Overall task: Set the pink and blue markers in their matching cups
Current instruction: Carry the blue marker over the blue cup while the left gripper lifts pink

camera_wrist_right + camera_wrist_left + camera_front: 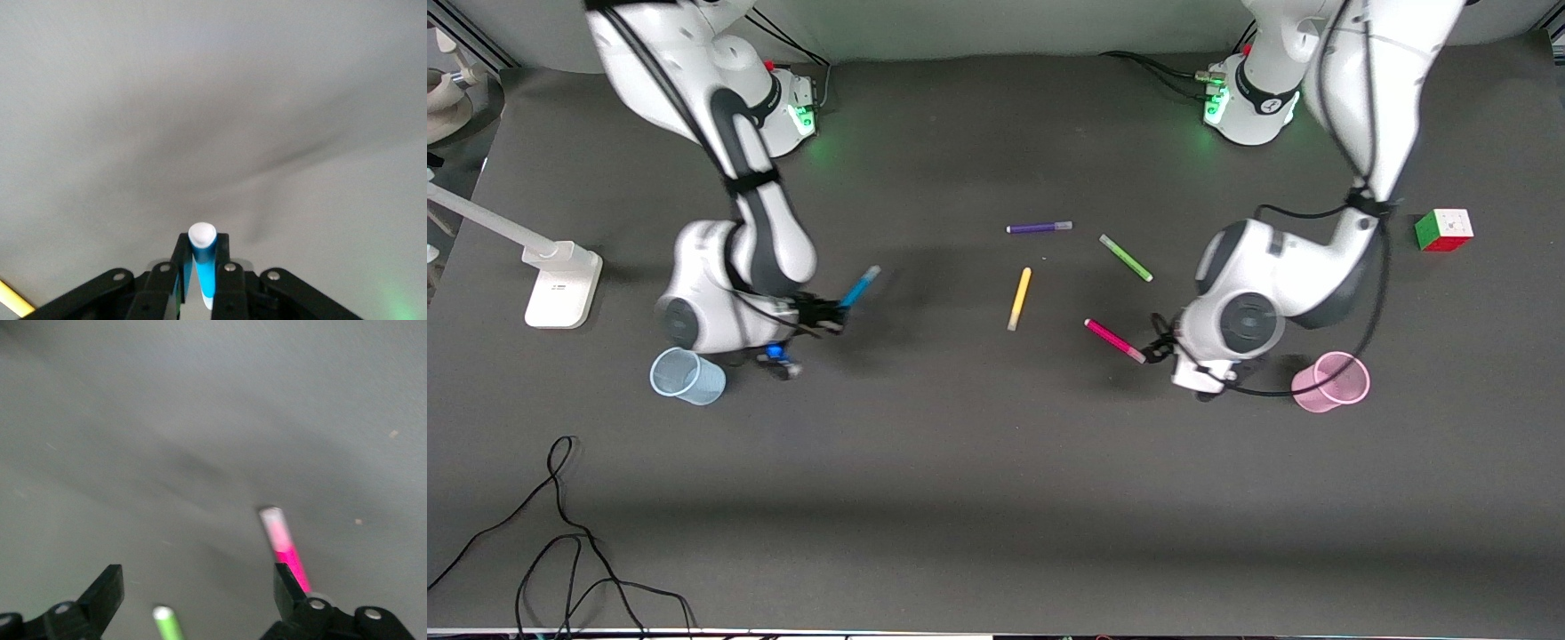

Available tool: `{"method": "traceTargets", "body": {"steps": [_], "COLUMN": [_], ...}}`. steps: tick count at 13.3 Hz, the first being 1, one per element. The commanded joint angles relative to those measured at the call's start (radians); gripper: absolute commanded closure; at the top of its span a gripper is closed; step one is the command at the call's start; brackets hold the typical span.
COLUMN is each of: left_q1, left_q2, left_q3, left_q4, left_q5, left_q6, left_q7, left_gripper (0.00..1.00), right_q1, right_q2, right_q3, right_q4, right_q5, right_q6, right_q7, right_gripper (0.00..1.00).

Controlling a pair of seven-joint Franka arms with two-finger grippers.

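My right gripper (829,315) is shut on the blue marker (860,288) and holds it tilted above the table, beside the pale blue cup (687,376). In the right wrist view the marker's whitish end (202,235) sticks out between the closed fingers (223,248). The pink marker (1113,340) lies on the table. My left gripper (1161,347) is open at its end nearest the pink cup (1331,381). In the left wrist view the pink marker (285,545) shows beyond the tip of one finger (287,585).
A purple pen (1039,228), a green pen (1126,258) and a yellow pen (1019,299) lie mid-table. The green pen's tip (167,623) shows between my left fingers. A colour cube (1443,229) sits toward the left arm's end, a white stand (560,283) toward the right arm's end, and cables (560,533) near the front edge.
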Motion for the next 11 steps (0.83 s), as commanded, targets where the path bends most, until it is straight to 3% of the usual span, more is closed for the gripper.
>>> {"method": "traceTargets", "body": {"steps": [1, 3, 7, 11], "left_q1": [-0.046, -0.046, -0.075, -0.094], "left_q2": [0.059, 0.082, 0.11, 0.156], "left_q3": [0.013, 0.013, 0.013, 0.013], "left_q4": [0.053, 0.095, 0.087, 0.079], "left_q5": [-0.029, -0.073, -0.078, -0.078], "left_q6": [0.058, 0.064, 0.11, 0.161], "left_q7": [-0.172, -0.196, -0.251, -0.274], "left_gripper": [0.01, 0.04, 0.15, 0.3], "right_q1": [0.006, 0.006, 0.009, 0.0], "right_q2": [-0.162, -0.212, -0.239, -0.208], "right_q3": [-0.063, -0.118, -0.215, -0.24], "right_q4": [-0.003, -0.003, -0.017, -0.063], "right_q5": [-0.278, -0.395, -0.449, -0.449], "right_q6": [0.029, 0.1, 0.3, 0.511], "right_q7": [-0.03, -0.142, -0.38, -0.57], "right_gripper": [1.0, 1.0, 1.0, 1.0]}}
